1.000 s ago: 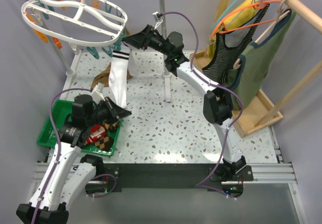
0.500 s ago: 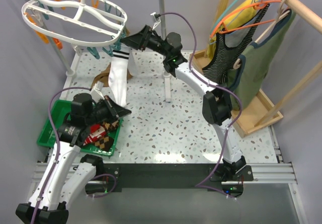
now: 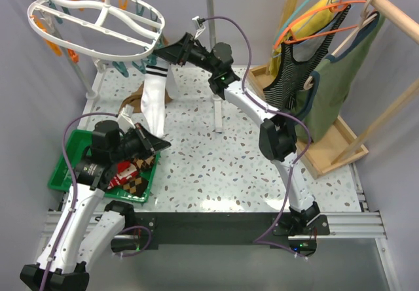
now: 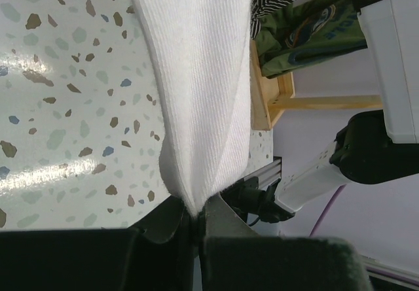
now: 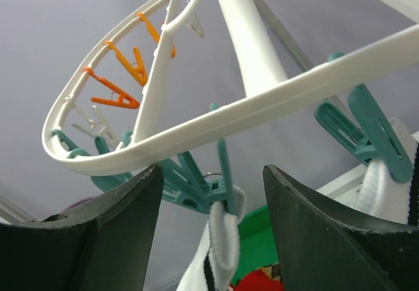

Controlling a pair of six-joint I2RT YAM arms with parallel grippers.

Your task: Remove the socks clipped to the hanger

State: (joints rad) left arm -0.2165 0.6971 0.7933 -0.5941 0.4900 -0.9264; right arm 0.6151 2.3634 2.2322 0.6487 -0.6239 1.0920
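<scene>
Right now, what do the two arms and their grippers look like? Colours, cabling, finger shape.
Both arms match: the left arm and right arm have white link shells with black joint housings. A purple cable loops loosely along each. The left gripper and right gripper are black; the right wrist view shows broad, matte, wedge-shaped fingers. No markings are legible.

Your left arm [image 3: 77,214] crouches low at 8 o'clock, left gripper [image 3: 154,146] pinched tight on the white sock [image 3: 154,101] at its toe. Your right arm [image 3: 252,104] stretches long toward 11 o'clock, right gripper [image 3: 160,53] raised high, fingers spread wide apart.
</scene>
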